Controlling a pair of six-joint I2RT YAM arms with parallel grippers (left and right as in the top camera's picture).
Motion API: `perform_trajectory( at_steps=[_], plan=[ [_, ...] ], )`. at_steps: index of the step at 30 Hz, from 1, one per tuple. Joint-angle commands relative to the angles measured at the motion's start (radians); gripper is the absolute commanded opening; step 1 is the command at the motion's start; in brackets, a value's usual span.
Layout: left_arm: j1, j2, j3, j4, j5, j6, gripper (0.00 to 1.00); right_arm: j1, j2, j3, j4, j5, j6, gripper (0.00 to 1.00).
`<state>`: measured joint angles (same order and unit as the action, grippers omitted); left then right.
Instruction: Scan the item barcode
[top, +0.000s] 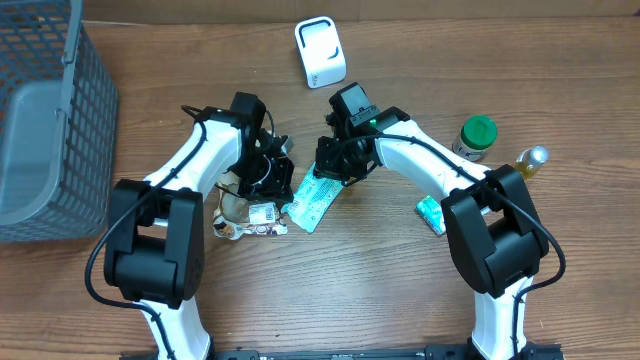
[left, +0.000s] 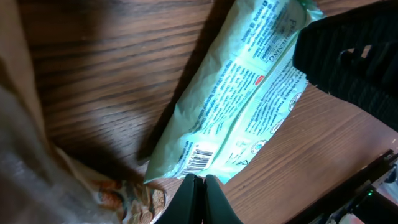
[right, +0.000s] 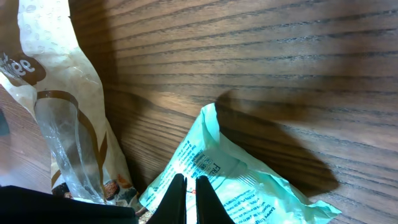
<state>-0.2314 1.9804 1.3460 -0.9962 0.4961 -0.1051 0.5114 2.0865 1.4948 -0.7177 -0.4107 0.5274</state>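
Note:
A mint-green printed packet (top: 312, 203) lies flat on the wooden table between both arms. Its barcode (left: 199, 158) shows near the packet's lower corner in the left wrist view. My left gripper (left: 200, 200) is shut with nothing between its fingers, its tips just short of that barcode corner; from overhead it sits at the packet's left edge (top: 281, 182). My right gripper (right: 186, 200) is shut too, fingers nearly touching, hovering over the packet (right: 249, 186) at its upper end (top: 329, 170). A white scanner (top: 320, 52) stands at the back of the table.
A beige snack bag (top: 243, 216) lies just left of the packet, under the left arm. A grey mesh basket (top: 45, 120) fills the left edge. A green-lidded jar (top: 476, 137), a small oil bottle (top: 530, 160) and a small teal pack (top: 432, 213) sit at right.

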Motion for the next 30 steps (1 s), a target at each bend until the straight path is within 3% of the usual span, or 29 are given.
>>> perform_trajectory(
  at_steps=[1,13,21,30],
  plan=[
    [-0.027,-0.006,-0.038,0.014,-0.020,-0.012,0.04,0.000,0.005,-0.008,0.006,0.011,-0.004,0.04],
    [-0.035,-0.006,-0.140,0.112,-0.020,-0.034,0.04,0.006,0.005,-0.018,0.016,0.082,-0.003,0.04],
    [-0.051,-0.006,-0.140,0.112,-0.029,-0.034,0.04,0.004,0.005,-0.123,0.127,0.098,0.008,0.04],
    [-0.051,-0.006,-0.140,0.120,-0.028,-0.039,0.05,-0.095,0.005,-0.123,0.147,0.095,0.027,0.08]
  ],
)
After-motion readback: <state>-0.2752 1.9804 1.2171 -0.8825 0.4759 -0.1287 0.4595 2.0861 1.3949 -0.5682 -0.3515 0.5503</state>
